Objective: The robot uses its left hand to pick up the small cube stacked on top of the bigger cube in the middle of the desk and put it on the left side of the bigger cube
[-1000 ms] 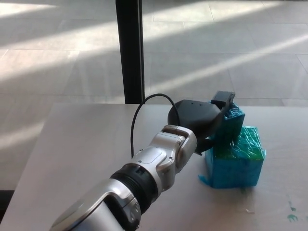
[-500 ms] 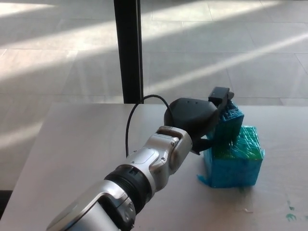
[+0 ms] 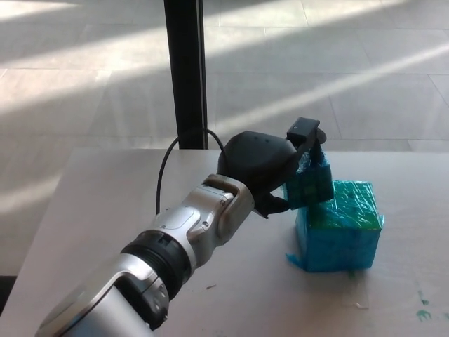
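Two teal cubes are being shown on a pale grey desk (image 3: 105,210), with tiled floor and a dark vertical post (image 3: 186,70) behind it. Left arm (image 3: 175,239), silver with black joints and a thin black cable looping off it, is being extended in from the lower left across the desk. Bigger cube (image 3: 344,228) is being seen resting flat on the desk at right of centre, wrapped in shiny crinkled teal-green film, faces roughly square to the desk edge. Left hand (image 3: 270,168), smooth matte black, is being closed around the small cube (image 3: 310,184): one finger is being hooked over its top, another is being pressed at its lower left side. Small cube, same crinkled teal wrap, no long axis, is being held slightly tilted at the hand's right side, over the bigger cube's upper left corner; whether it is touching the bigger cube cannot be told. Right hand is not being shown.
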Robot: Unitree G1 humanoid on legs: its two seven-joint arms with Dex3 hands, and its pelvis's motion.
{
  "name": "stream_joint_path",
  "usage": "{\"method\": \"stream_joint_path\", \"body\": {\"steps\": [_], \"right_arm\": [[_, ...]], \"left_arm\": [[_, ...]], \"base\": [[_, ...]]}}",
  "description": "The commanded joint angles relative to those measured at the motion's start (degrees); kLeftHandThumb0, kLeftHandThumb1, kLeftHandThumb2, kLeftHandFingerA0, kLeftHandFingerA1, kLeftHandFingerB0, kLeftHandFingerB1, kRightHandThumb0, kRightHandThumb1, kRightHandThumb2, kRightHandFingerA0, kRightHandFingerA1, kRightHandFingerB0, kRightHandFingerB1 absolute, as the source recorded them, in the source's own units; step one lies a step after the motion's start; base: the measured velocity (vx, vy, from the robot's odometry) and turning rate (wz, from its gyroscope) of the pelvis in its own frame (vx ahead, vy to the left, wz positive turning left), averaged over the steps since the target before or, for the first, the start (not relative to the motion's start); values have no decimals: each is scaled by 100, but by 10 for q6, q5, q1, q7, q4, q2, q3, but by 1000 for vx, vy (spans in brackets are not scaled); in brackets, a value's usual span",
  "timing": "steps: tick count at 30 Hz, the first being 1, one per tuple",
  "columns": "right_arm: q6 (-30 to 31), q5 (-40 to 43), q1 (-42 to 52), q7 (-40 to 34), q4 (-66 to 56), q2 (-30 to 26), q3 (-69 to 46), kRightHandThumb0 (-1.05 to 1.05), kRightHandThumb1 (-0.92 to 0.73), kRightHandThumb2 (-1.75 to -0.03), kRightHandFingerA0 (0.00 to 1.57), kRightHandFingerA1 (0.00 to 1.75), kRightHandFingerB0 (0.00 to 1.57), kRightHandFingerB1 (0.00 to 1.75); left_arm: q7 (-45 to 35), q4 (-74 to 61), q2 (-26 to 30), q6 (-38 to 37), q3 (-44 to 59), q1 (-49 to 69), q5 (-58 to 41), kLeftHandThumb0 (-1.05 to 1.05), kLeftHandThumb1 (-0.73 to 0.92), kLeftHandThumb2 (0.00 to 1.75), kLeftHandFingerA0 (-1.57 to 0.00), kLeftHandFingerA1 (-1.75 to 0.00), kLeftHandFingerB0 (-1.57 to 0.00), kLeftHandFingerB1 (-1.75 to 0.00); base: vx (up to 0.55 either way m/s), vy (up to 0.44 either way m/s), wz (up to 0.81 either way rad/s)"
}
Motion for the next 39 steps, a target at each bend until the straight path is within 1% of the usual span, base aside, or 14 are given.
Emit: {"method": "stream_joint_path", "body": {"steps": [1,2,3,6,16,17,19,20,23,27,29,30,31,39], "right_arm": [[-9,-3,-1,-12,12,-1,0,-32,-71,-63,73,69,63,44],[5,-1,4,-9,-4,-1,0,-31,-71,-62,71,68,61,43],[-2,-1,10,-5,-12,-4,0,-31,-71,-62,71,67,61,43],[-5,-1,8,-3,-4,-5,1,-31,-72,-64,71,69,63,45],[10,-1,17,-6,-29,-6,1,-30,-73,-63,72,68,64,45],[11,-1,17,-6,-27,-6,1,-30,-73,-63,70,66,62,44],[15,0,19,-6,-32,-6,0,-30,-73,-63,70,66,62,44],[16,1,22,-5,-37,-6,-1,-31,-73,-62,69,65,62,44],[19,-1,18,-6,-30,-6,0,-29,-73,-61,69,62,63,43],[7,6,19,-1,-20,-5,-5,-30,-73,-62,70,67,64,44],[0,2,15,-4,-6,-7,-4,-30,-74,-62,70,66,61,44],[0,3,15,-4,-6,-7,-4,-30,-74,-62,70,66,61,44],[6,1,17,-8,-13,-8,-4,-30,-73,-62,73,68,63,44],[1,5,21,0,-15,-9,-5,-32,-71,-62,70,68,60,44]], "left_arm": [[32,-13,1,-17,21,-8,-3,-24,72,74,-85,-162,-72,-127],[47,-14,1,-19,22,-12,2,-26,67,73,-84,-140,-78,-102],[47,-16,-1,-21,32,-16,-6,-20,63,76,-80,-159,-67,-135],[34,-17,-3,-19,42,-20,-8,-22,63,78,-83,-152,-75,-112],[46,-17,0,-27,49,-11,-1,-18,69,73,-78,-171,-67,-148],[44,-20,3,-28,53,-13,-4,-23,67,70,-83,-158,-75,-103],[41,-25,7,-29,60,-15,-7,-23,67,70,-83,-158,-75,-103],[43,-24,6,-28,65,-19,-10,-13,66,74,-94,-173,-63,-136],[48,-20,10,-20,75,-40,-8,-13,63,72,-95,-170,-67,-126],[67,-28,22,-28,85,-58,-5,-20,65,81,-84,-175,-63,-157],[63,-37,41,-27,81,-64,4,-20,50,102,-117,-138,-92,-122],[63,-38,44,-26,80,-64,5,-20,50,102,-117,-138,-92,-122],[55,-50,51,-24,81,-59,4,-10,48,88,-85,-175,-67,-159],[-4,-119,122,-37,72,-9,4,-20,62,79,-91,-167,-78,-107]], "base": [[0,0,0],[0,0,0],[0,0,0],[0,0,0],[0,0,0],[0,0,0],[0,0,0],[0,0,0],[0,0,0],[0,0,0],[0,0,0],[0,0,0],[0,0,0],[0,0,0]]}}
